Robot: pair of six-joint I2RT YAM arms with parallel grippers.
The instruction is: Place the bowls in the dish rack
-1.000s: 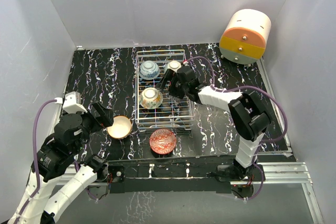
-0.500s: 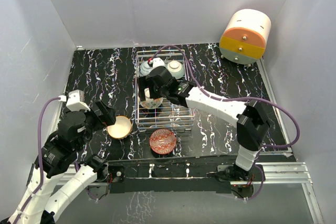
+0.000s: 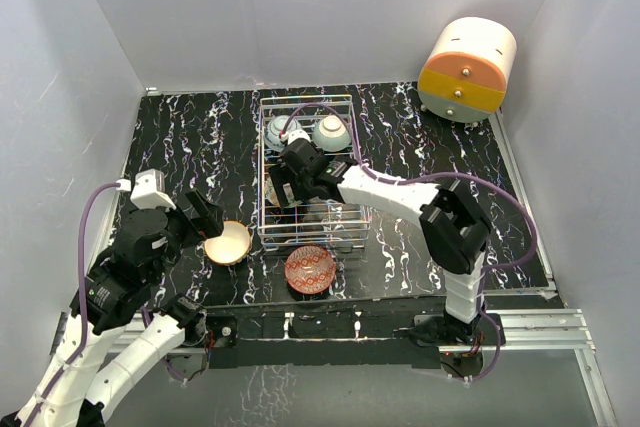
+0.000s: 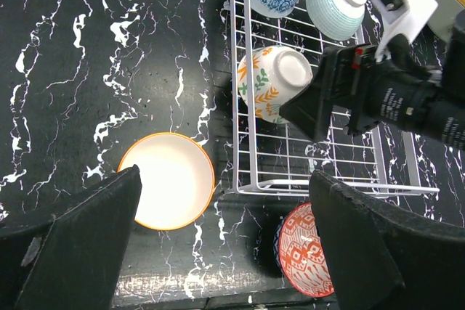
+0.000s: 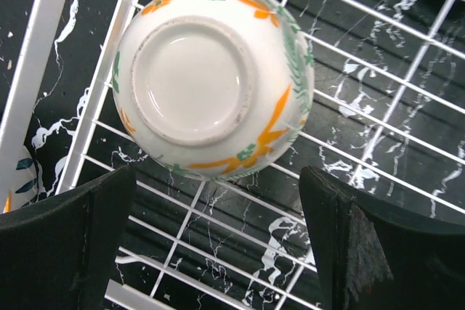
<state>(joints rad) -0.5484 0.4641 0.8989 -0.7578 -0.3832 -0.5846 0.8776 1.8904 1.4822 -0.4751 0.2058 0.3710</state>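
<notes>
The dish rack [image 3: 345, 219] holds three upturned bowls: a blue patterned bowl [image 3: 279, 131], a pale mint bowl [image 3: 331, 132] and a leafy bowl [image 4: 275, 83]. In the top view the leafy bowl is mostly hidden under my right gripper [image 3: 284, 190]. The right wrist view shows it bottom-up [image 5: 214, 78] just ahead of my open, empty right gripper [image 5: 218, 252]. A cream-tan bowl [image 3: 228, 243] and a red patterned bowl [image 3: 310, 269] stand upright on the table, outside the rack. My left gripper [image 3: 207, 219] hovers open and empty above them [image 4: 225, 245].
A cream-and-orange drawer unit [image 3: 467, 69] stands at the back right corner. The table is black marble-patterned [image 3: 190, 147] with grey walls on three sides. The rack's front rail [image 4: 276, 189] lies just beyond the two loose bowls. Rack wires [image 5: 38, 34] run under the leafy bowl.
My right arm swung from the rack's back right across to the left, over the leafy bowl. The mint bowl now stands uncovered in the rack. The left arm barely moved.
</notes>
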